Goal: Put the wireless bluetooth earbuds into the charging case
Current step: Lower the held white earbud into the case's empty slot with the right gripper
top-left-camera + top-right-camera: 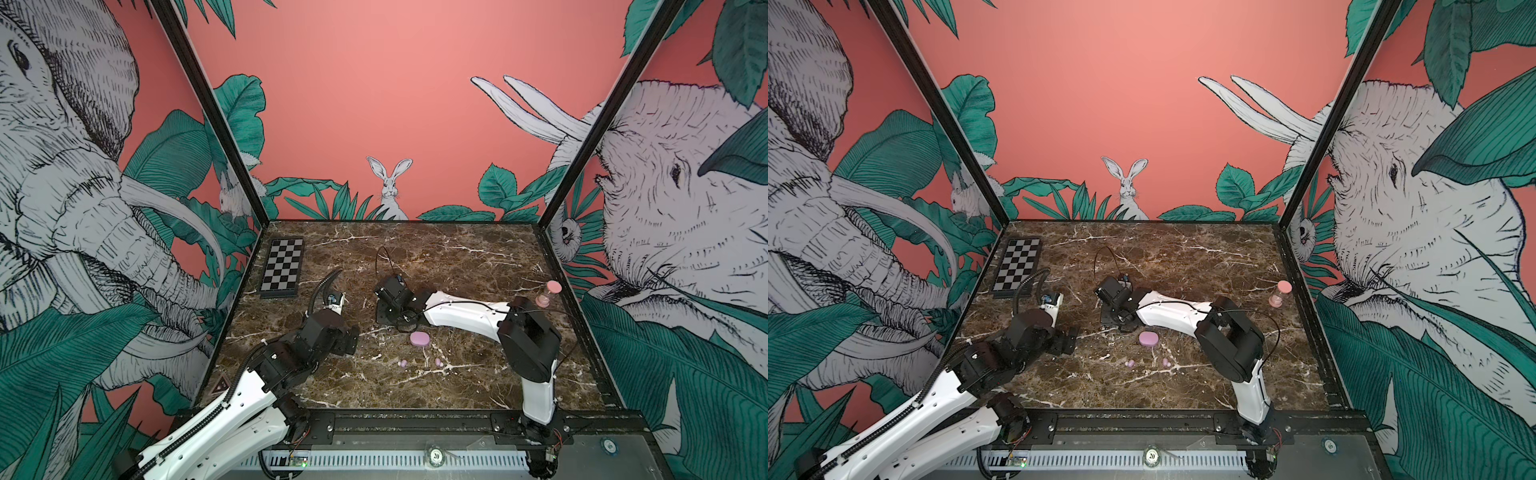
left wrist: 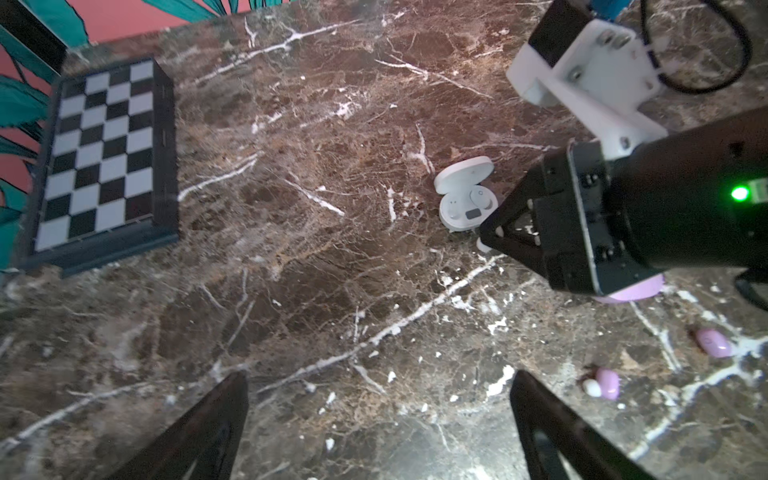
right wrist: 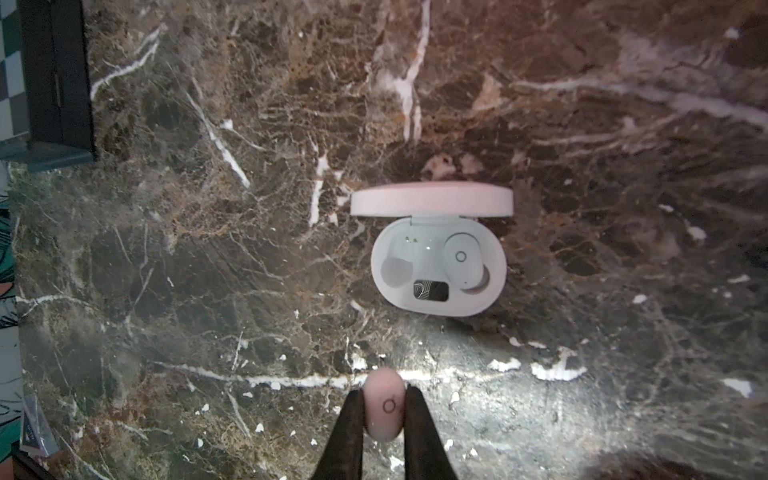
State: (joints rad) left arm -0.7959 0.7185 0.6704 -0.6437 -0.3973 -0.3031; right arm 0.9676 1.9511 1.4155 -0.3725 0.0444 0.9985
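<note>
Right fingers (image 3: 351, 432) narrow, pinching white bud (image 3: 384, 405). Open case (image 3: 469, 304) dead ahead, apart, long axis crosswise; empty socket (image 3: 395, 266) beside seated bud (image 3: 460, 255). Left fingers (image 2: 199, 432) wide, empty.

Two white earbuds (image 3: 384, 409) (image 3: 463, 259), two lilac earbuds (image 2: 712, 343) (image 2: 607, 383), two oval cases (image 3: 430, 201) (image 1: 419, 339), one chessboard (image 1: 282, 266), one hourglass (image 1: 548, 293).
</note>
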